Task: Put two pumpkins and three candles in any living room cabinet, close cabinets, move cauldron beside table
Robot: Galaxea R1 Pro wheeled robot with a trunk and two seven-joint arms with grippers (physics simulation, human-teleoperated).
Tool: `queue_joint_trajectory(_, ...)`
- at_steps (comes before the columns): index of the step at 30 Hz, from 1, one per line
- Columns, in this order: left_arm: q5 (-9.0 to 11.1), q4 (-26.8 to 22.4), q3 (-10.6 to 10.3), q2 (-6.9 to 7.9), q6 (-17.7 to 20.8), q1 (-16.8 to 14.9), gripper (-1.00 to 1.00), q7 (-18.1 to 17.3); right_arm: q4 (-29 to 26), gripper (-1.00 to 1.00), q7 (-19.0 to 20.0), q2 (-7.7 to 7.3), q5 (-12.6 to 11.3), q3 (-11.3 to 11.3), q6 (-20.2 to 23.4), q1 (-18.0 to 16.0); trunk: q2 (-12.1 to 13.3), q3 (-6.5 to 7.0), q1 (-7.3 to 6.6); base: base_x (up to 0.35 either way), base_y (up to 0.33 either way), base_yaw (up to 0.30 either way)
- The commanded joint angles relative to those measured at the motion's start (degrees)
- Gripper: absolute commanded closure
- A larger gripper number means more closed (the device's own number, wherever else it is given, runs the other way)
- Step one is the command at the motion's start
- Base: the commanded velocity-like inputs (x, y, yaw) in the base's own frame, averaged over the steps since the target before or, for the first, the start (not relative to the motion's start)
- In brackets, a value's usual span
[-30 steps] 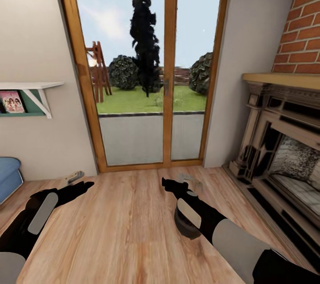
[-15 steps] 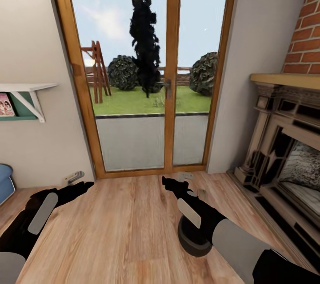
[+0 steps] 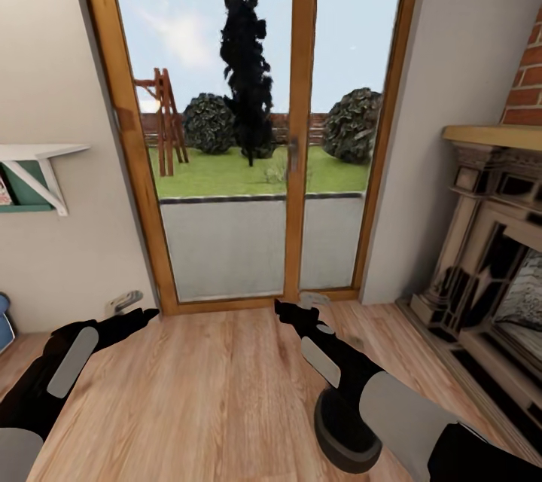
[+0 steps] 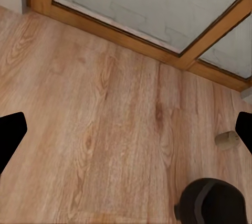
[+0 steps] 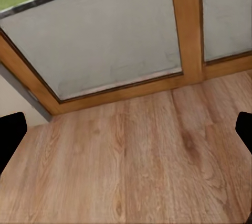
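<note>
Hands — left and right — hover spread, holding nothing. Round-bellied matte black cauldron stands on wooden plank floor beneath right arm; interior hidden. Short beige-tan candle lies near it.

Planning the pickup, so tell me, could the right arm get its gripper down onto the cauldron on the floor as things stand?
Probably not without pulling back. The cauldron sits on the wood floor under the right forearm, while the right gripper, jaws open, reaches well past it toward the glass door. Nothing else blocks the way.
</note>
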Motion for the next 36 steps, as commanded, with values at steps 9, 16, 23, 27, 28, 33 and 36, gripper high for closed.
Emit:
queue_joint_trajectory(9,0.6,-0.1,0.0,0.02,0.2,0.0,-1.00,0.5,0.0,-1.00,-0.4,-0.03,-0.6,0.6,-0.3,-0.1,0.0,-0.07,0.04,0.271,0.180,-0.132)
queue_joint_trajectory(16,0.6,-0.1,0.0,0.02,0.2,0.0,-1.00,0.5,0.0,-1.00,-0.4,-0.03,-0.5,0.6,-0.3,-0.1,0.0,-0.07,0.04,0.215,0.224,-0.276)
queue_joint_trajectory(23,0.6,-0.1,0.0,0.02,0.1,0.0,-1.00,0.5,0.0,-1.00,-0.4,-0.03,-0.5,0.6,-0.3,-0.1,0.0,-0.07,0.04,0.230,0.185,-0.281)
queue_joint_trajectory(27,0.6,-0.1,0.0,0.02,0.1,0.0,-1.00,0.4,0.0,-1.00,-0.4,-0.03,-0.5,0.6,-0.3,-0.1,0.0,-0.07,0.04,0.247,0.126,-0.282)
queue_joint_trajectory(28,0.6,-0.1,0.0,0.02,0.1,0.0,-1.00,0.4,0.0,-1.00,-0.4,-0.03,-0.5,0.6,-0.3,-0.1,0.0,-0.07,0.04,0.189,0.098,-0.286)
queue_joint_trajectory(33,0.6,-0.2,0.0,0.02,0.1,0.0,-1.00,0.4,0.0,-1.00,-0.4,-0.03,-0.5,0.6,-0.3,-0.1,0.0,-0.07,0.04,0.080,0.032,-0.288)
queue_joint_trajectory(36,0.6,-0.2,0.0,0.02,0.1,0.0,-1.00,0.4,0.1,-1.00,0.2,-0.03,-0.5,0.6,-0.3,-0.1,0.0,-0.07,0.04,0.010,0.004,-0.289)
